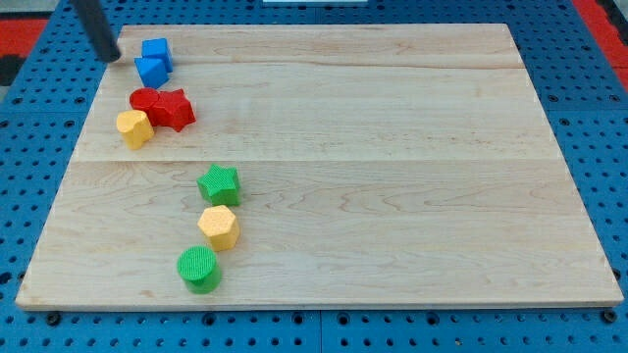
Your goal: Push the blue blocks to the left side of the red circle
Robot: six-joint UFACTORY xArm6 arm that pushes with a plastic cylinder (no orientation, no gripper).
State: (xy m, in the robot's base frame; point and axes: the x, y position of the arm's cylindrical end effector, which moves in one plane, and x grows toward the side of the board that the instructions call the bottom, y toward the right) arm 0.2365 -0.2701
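Observation:
Two blue blocks sit touching at the view's upper left: a blue cube [157, 50] and a second blue block [151, 71] just below it. The red circle [144, 100] lies below them, touching a red star [175, 108] on its right. My tip [110, 56] is at the view's top left, left of the blue blocks with a small gap. The rod leans up and to the left out of the frame.
A yellow block [134, 128] touches the red circle from below. A green star [218, 183], a yellow hexagon [218, 227] and a green circle [199, 269] stand in a column lower down. The wooden board [392, 176] lies on a blue pegboard.

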